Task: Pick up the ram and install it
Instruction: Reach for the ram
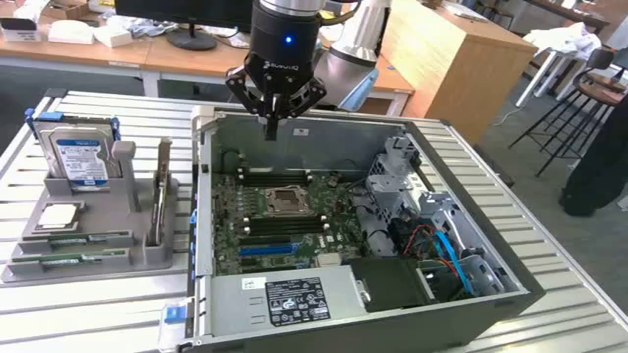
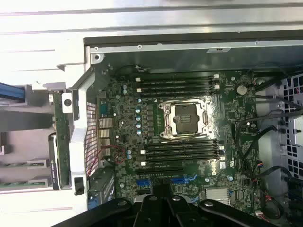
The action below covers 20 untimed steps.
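Note:
Two green ram sticks lie flat in a grey holder on the exterior view's left, outside the computer case. In the wrist view they show as green strips at the frame's edge. My gripper hangs above the open case, well apart from the sticks. Its black fingers are shut with nothing between them. Below lies the motherboard, with black slot rails on either side of the CPU socket.
The grey holder also carries an upright blue-labelled hard drive, a processor chip and a card standing on edge. Inside the case are the power supply, a drive cage and cables. Everything rests on a slatted metal table.

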Each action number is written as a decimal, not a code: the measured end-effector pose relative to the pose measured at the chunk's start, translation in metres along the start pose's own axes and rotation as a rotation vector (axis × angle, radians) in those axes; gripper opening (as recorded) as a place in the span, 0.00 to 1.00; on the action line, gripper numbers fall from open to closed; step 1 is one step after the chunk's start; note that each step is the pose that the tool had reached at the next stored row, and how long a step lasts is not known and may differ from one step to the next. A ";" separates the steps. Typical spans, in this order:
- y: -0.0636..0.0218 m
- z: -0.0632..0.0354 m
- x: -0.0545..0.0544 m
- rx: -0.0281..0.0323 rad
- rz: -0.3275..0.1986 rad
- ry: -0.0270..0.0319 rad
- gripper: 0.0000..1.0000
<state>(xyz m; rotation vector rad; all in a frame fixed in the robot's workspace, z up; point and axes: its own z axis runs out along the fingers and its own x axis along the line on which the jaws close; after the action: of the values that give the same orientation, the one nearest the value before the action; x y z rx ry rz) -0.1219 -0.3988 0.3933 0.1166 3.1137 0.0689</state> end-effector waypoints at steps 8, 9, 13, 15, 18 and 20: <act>0.0000 0.0000 0.000 0.0000 0.000 0.0000 0.10; 0.0000 0.0000 0.000 0.0000 0.000 0.0000 0.10; 0.0000 -0.0001 0.001 0.0001 0.000 0.0000 0.10; -0.0002 -0.0002 0.003 0.0001 0.000 0.0001 0.10; -0.0006 -0.0002 0.008 0.0000 0.000 0.0000 0.10; -0.0009 -0.0003 0.012 0.0000 0.000 0.0000 0.10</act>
<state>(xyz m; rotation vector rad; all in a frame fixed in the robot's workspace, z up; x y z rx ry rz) -0.1342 -0.3988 0.3933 0.1166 3.1137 0.0688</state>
